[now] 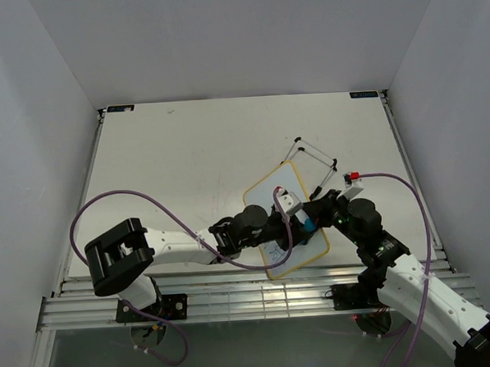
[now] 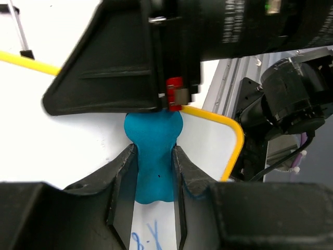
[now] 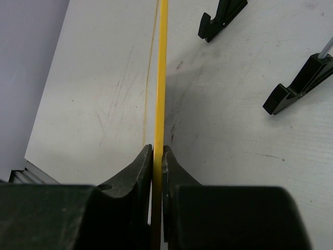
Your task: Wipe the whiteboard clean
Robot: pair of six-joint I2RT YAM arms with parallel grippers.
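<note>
The whiteboard [image 1: 272, 191] with a yellow frame lies tilted near the table's front, right of centre. My left gripper [image 1: 300, 222] is shut on the blue bone-shaped eraser [image 1: 310, 224] and presses it on the board. In the left wrist view the eraser [image 2: 154, 166] sits between my fingers [image 2: 125, 172] on the white surface [image 2: 62, 151], with blue scribbles [image 2: 143, 237] just below it. My right gripper [image 1: 317, 205] is shut on the board's yellow edge [image 3: 163, 62], seen edge-on between its fingers [image 3: 140, 166].
The board's grey wire stand [image 1: 313, 155] sticks out behind it, and its black feet [image 3: 221, 18] rest on the table. The two arms are close together over the board. A purple cable [image 1: 106, 203] loops over the table's left side.
</note>
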